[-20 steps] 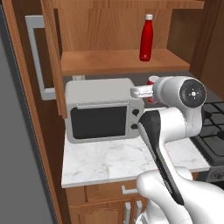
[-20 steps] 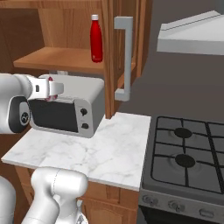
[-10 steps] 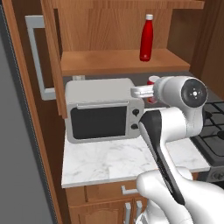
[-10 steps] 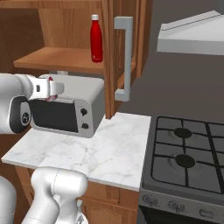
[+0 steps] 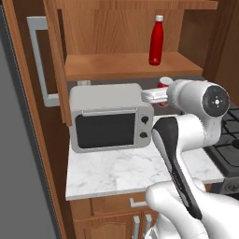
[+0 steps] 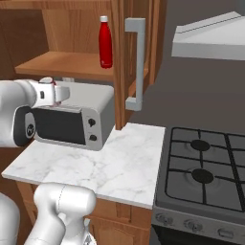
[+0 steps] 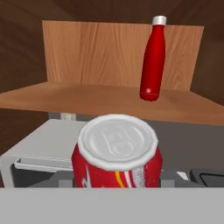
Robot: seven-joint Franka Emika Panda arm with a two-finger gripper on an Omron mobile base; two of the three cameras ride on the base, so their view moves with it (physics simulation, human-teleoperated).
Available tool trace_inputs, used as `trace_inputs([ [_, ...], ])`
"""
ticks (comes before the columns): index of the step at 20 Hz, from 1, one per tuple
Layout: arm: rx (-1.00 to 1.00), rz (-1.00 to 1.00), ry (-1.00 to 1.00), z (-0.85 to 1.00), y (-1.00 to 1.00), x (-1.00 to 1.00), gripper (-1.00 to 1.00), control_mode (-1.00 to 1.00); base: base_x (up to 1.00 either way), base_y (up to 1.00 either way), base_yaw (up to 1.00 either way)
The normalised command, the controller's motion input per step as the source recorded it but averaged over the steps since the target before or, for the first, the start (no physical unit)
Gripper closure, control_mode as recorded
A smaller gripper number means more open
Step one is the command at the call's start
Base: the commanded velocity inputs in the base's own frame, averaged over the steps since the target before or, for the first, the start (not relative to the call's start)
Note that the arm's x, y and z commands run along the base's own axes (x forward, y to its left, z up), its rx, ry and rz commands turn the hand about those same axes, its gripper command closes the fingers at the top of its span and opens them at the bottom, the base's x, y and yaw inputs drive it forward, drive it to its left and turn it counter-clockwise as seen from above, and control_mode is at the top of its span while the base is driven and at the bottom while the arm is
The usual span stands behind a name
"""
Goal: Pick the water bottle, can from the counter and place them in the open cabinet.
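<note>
Red drink can with silver top (image 7: 116, 153) clamped in my gripper (image 5: 161, 91) | over grey microwave (image 5: 109, 122) | tall red bottle (image 5: 157, 40) upright on wooden cabinet shelf (image 5: 121, 67) above

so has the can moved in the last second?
Yes. The can sits slightly higher beside the microwave top corner, below the cabinet shelf.

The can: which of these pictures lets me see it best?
The hand view: the can sits close and large, its silver top and red side with white markings plain, in the shut gripper. In the left base view just its top peeks behind the arm; the right base view gives a small sliver.
</note>
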Motion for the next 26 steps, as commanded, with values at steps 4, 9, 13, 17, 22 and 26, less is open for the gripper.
trace_inputs([
  [4,0.00,0.01,0.00,0.25,0.00,-0.17,1.00,-1.00,0.00,0.00,0.00],
  [9,0.00,0.00,0.03,0.35,0.00,-0.12,1.00,-1.00,0.00,0.00,0.00],
  [13,0.00,0.00,0.07,0.42,0.00,-0.09,1.00,-1.00,0.00,0.00,0.00],
  [17,0.00,0.00,0.06,0.31,0.00,-0.02,1.00,-1.00,0.00,0.00,0.00],
  [22,0.00,0.00,0.01,0.12,0.00,0.01,1.00,-1.00,0.00,0.00,0.00],
  [26,0.00,0.00,0.00,0.02,0.00,0.15,1.00,-1.00,0.00,0.00,0.00],
])
